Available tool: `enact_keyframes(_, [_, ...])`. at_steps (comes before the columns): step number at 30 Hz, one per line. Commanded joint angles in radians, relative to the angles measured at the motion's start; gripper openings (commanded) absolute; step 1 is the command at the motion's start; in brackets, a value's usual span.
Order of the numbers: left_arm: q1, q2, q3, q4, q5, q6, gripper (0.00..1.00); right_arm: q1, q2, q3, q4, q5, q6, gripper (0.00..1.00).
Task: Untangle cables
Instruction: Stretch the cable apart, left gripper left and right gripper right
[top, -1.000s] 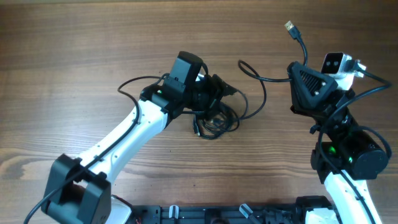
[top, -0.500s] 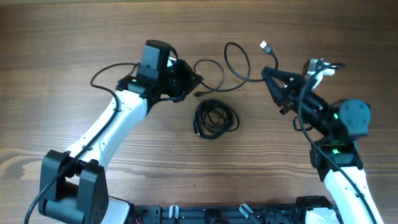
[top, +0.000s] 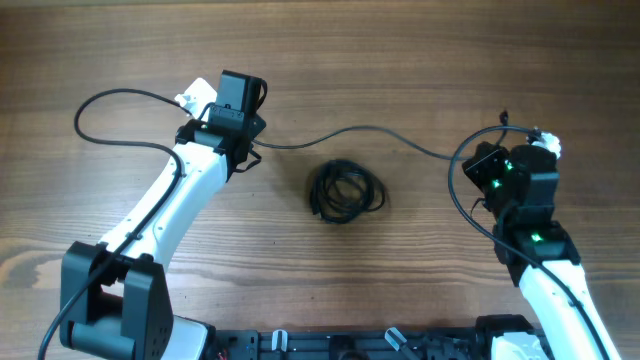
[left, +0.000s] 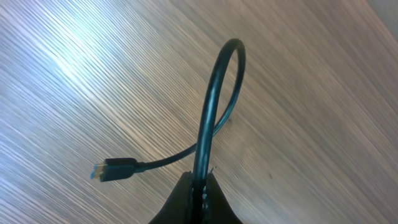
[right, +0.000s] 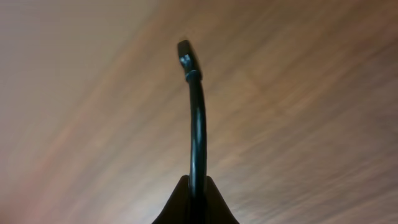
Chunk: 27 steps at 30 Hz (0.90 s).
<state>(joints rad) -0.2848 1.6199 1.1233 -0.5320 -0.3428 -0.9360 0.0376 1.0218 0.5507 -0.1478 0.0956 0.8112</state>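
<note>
Cable (top: 350, 130) stretched clear, left and right jaws both clamped on it; coiled knot (top: 318, 192) mid-worktop (top: 450, 60) awaits untangling.

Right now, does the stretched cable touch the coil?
No: overhead, the cable passes the coil with a clear gap between them.

Jaws of the left gripper (left: 200, 190) pinch a black cable (left: 208, 112) that loops away and curves back to its plug (left: 113, 169), over the wooden bench (left: 311, 143).
</note>
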Motion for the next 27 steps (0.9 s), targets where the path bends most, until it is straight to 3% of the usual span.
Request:
enact_keyframes(1, [0.008,0.007,0.009,-0.011,-0.220,0.017,0.04,-0.003,0.083,0.005,-0.004,0.200,-0.090,0.04])
enact_keyframes(5, [0.008,0.008,0.009,-0.061,-0.296,0.017,0.04,-0.003,0.193,0.005,-0.007,0.339,-0.090,0.05])
enact_keyframes(13, [0.014,0.013,0.009,-0.042,-0.327,0.016,0.09,-0.003,0.237,0.005,0.017,0.375,-0.101,0.04])
enact_keyframes(15, [0.014,0.013,0.009,-0.043,-0.277,0.016,0.25,-0.003,0.237,0.005,0.015,0.375,-0.104,0.04])
enact_keyframes(18, [0.014,0.013,0.009,-0.046,-0.232,0.016,0.30,-0.003,0.237,0.005,0.011,0.375,-0.108,0.04])
enact_keyframes(21, [0.014,0.013,0.009,-0.046,-0.212,0.016,0.29,-0.010,0.237,0.005,0.006,0.376,-0.107,0.05])
enact_keyframes(24, [0.014,0.013,0.010,-0.032,-0.072,0.036,0.44,-0.010,0.237,0.005,0.005,0.352,-0.116,0.04])
enact_keyframes(26, [0.014,0.013,0.010,0.060,0.149,0.189,0.60,-0.010,0.237,0.005,0.006,0.332,-0.115,0.04])
enact_keyframes(27, [0.014,0.013,0.010,0.103,0.269,0.195,0.60,-0.010,0.237,0.005,0.008,0.314,-0.116,0.04])
